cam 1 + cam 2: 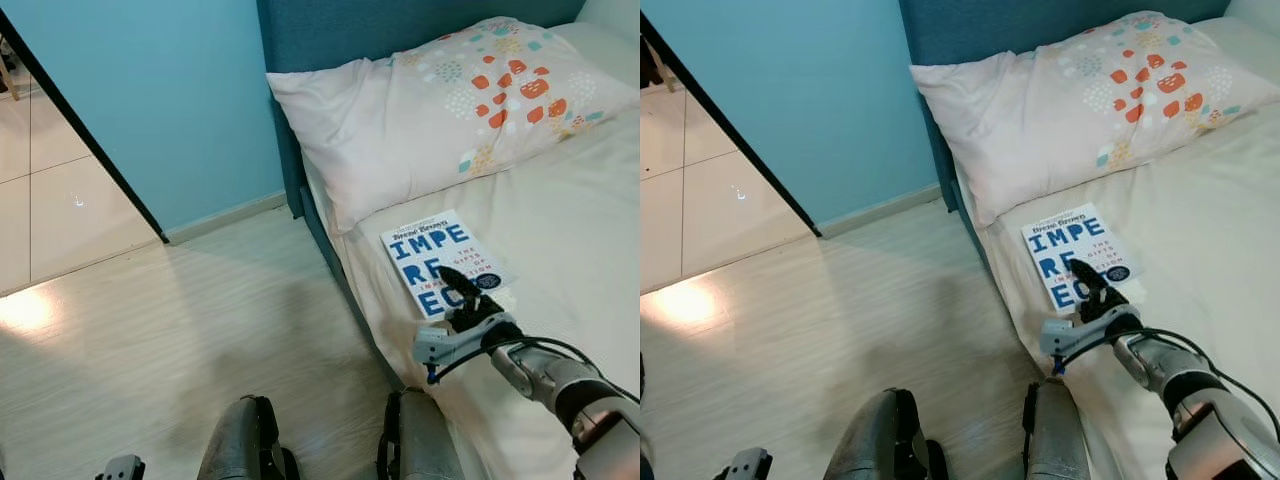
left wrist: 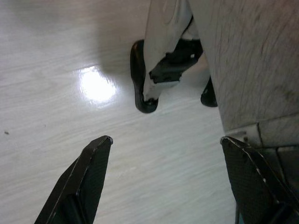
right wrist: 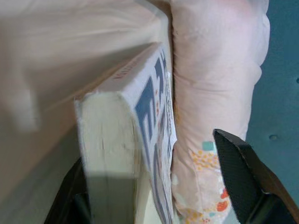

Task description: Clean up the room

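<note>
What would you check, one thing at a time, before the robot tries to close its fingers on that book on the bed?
1. Book on the bed with its near end raised, near the edge: ok.
2. Right gripper at the book's near end, fingers open: ok.
3. Book's page edge between the two fingers in the right wrist view, one finger on the cover side with room to spare: ok.
4. Lower finger actually under the book: cannot tell; it is partly hidden.
5. Pillow close behind the book, could be nudged: ok for now.
6. Left gripper hanging open over the floor, out of the way: ok.
</note>
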Motion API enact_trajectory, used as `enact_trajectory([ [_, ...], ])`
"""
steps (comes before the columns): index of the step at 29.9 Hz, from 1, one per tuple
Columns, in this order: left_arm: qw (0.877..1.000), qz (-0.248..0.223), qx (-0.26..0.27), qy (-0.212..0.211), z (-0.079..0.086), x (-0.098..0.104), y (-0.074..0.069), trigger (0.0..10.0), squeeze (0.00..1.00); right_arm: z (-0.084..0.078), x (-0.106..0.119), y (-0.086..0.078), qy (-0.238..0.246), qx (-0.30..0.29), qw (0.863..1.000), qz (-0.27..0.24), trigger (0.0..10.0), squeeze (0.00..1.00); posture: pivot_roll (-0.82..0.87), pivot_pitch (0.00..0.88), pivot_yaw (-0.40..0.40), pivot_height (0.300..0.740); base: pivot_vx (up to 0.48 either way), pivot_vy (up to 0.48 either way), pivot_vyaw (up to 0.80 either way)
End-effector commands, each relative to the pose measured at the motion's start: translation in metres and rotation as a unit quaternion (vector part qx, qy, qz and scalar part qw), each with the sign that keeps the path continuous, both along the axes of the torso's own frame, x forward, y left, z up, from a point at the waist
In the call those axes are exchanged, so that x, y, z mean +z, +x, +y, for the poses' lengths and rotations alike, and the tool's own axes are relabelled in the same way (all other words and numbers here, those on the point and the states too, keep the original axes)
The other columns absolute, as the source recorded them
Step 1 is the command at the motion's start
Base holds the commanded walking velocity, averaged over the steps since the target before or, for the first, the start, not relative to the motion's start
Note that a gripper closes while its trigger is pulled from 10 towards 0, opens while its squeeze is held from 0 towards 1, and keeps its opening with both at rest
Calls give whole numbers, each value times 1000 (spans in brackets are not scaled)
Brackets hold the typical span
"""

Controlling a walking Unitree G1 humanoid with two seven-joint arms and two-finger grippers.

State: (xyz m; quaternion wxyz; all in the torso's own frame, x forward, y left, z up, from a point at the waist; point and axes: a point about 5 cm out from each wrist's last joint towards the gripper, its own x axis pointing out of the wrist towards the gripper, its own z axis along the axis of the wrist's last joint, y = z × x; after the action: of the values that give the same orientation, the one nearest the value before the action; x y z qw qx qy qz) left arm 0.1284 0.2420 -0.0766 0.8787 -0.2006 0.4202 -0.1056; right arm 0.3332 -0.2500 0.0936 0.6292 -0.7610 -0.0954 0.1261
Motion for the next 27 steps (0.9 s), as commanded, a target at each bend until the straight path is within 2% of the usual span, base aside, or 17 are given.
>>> enact_trajectory([
  [1, 999, 30, 2, -12, -6, -8, -16, 10000, 0, -3, -8, -6, 2, -5, 1000, 26, 10000, 694, 177, 379, 51, 627, 0, 0, 0],
  [6, 999, 31, 2, -13, -7, -8, -15, 10000, 0, -3, -12, -8, 21, -8, 998, 55, 10000, 643, 170, 371, 46, 627, 0, 0, 0],
  [7, 999, 32, 2, -16, -11, -8, -11, 10000, 0, -5, -23, -17, 56, -23, 989, 133, 10000, 243, 144, 341, 28, 627, 0, 0, 0],
  [8, 999, 32, 2, -16, -11, -8, -11, 10000, 0, -5, -23, -17, 56, -23, 989, 133, 10000, 243, 144, 341, 28, 627, 0, 0, 0],
  [9, 999, 33, 3, -17, -14, -9, -7, 10000, 0, -7, -32, -24, 82, -29, 978, 192, 10000, 75, 129, 324, 19, 627, 0, 0, 0],
  [11, 999, 33, 3, -17, -14, -9, -7, 10000, 0, -7, -32, -24, 82, -29, 978, 192, 10000, 75, 129, 324, 19, 627, 0, 0, 0],
  [12, 999, 34, 4, -18, -18, -10, -4, 10000, 0, -9, -38, -32, 100, -28, 966, 238, 10000, 0, 121, 313, 16, 627, 0, 0, 0],
  [13, 999, 37, 6, -19, -22, -11, -2, 10000, 0, -16, -42, -41, 102, -26, 953, 283, 10000, 0, 98, 283, 6, 627, 0, 0, 0],
  [15, 999, 43, 8, -19, -28, -12, 0, 10000, 0, -33, -41, -52, 90, -34, 939, 330, 10000, 0, 79, 247, -1, 627, 0, 0, 0],
  [16, 999, 43, 8, -19, -28, -12, 0, 10000, 0, -33, -41, -52, 90, -34, 939, 330, 10000, 0, 79, 247, -1, 627, 0, 0, 0],
  [19, 999, 49, 10, -19, -32, -14, 1, 10000, 0, -53, -32, -57, 73, -55, 930, 356, 10000, 0, 66, 222, -2, 627, 0, 0, 0],
  [20, 999, 49, 10, -19, -32, -14, 1, 10000, 0, -53, -32, -57, 73, -55, 930, 356, 10000, 0, 66, 222, -2, 627, 0, 0, 0],
  [22, 998, 52, 13, -19, -37, -14, 6, 10000, 0, -70, -15, -52, 54, -81, 931, 352, 10000, 0, 43, 166, -9, 627, 0, 0, 0],
  [23, 998, 52, 16, -19, -39, -14, 9, 10000, 0, -73, -2, -44, 66, -89, 937, 332, 10000, 0, 37, 139, -12, 627, 0, 0, 0],
  [24, 998, 52, 16, -19, -39, -14, 9, 10000, 0, -73, -2, -44, 66, -89, 937, 332, 10000, 0, 37, 139, -12, 627, 0, 0, 0],
  [25, 998, 52, 18, -19, -41, -13, 12, 10000, 0, -74, 7, -39, 79, -93, 940, 319, 10000, 0, 37, 139, -12, 627, 0, 0, 0],
  [27, 998, 48, 24, -19, -43, -12, 20, 10000, 0, -64, 22, -23, 167, -99, 942, 275, 10000, 0, 27, 100, -10, 627, 0, 0, 0],
])
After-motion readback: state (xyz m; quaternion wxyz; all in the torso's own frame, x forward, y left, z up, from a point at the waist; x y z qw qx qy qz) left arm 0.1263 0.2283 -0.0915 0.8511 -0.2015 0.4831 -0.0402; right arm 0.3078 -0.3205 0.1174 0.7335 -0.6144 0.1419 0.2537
